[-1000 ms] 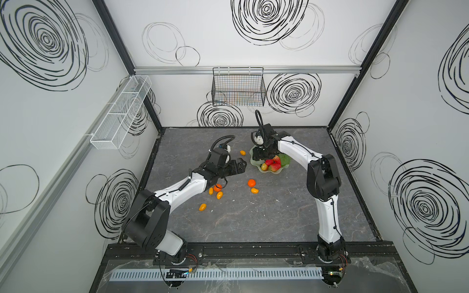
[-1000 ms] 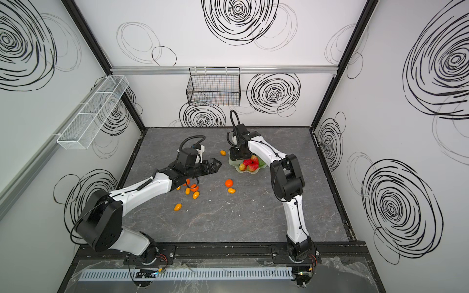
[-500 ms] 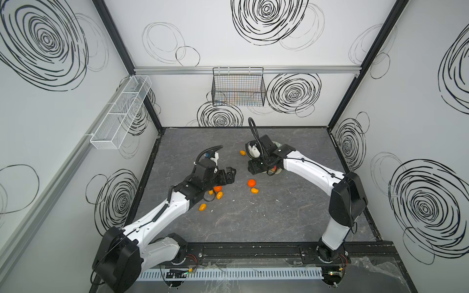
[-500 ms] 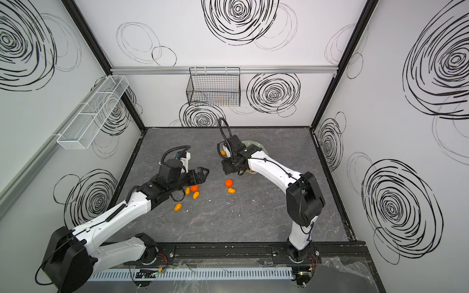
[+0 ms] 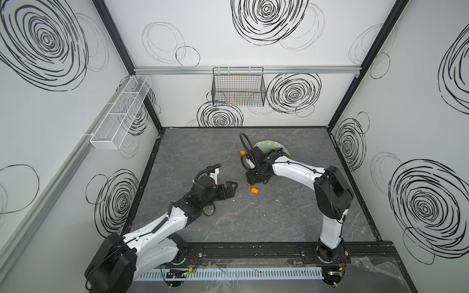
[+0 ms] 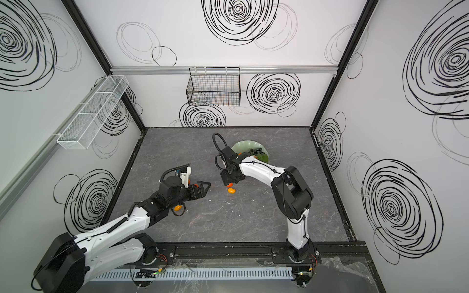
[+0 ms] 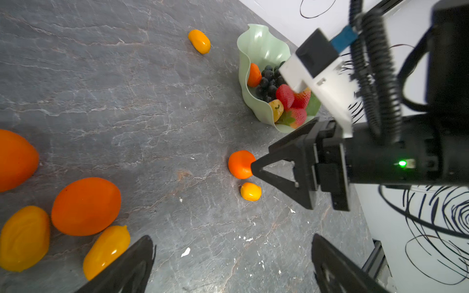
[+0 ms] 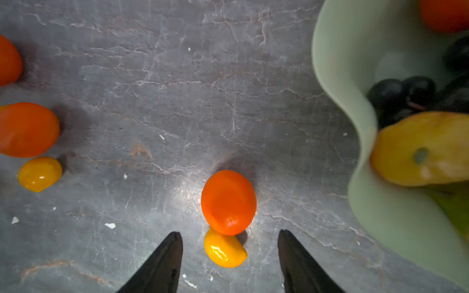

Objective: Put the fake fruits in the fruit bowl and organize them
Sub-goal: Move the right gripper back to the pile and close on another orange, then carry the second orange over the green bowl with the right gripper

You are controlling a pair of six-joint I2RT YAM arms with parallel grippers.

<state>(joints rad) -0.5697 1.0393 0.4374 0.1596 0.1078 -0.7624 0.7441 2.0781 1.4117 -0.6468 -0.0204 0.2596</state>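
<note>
The right gripper (image 8: 228,232) has its jaws apart, a kumquat (image 8: 224,250) between the tips and a tangerine (image 8: 228,201) touching it just beyond; the left gripper (image 7: 232,237) gapes wide, empty.

- I see my left gripper (image 7: 233,239) spread wide over the tabletop (image 7: 127,101).
- The right gripper (image 7: 261,158) noses a tangerine (image 7: 239,164), kumquat (image 7: 250,191) just beside.
- The fruit bowl (image 7: 256,40) holds grapes (image 7: 269,83), strawberries (image 7: 285,96).

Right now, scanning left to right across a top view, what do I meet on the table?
Left gripper → tangerine and kumquat → fruit bowl; the right gripper overlaps the bowl, so I skip it.
</note>
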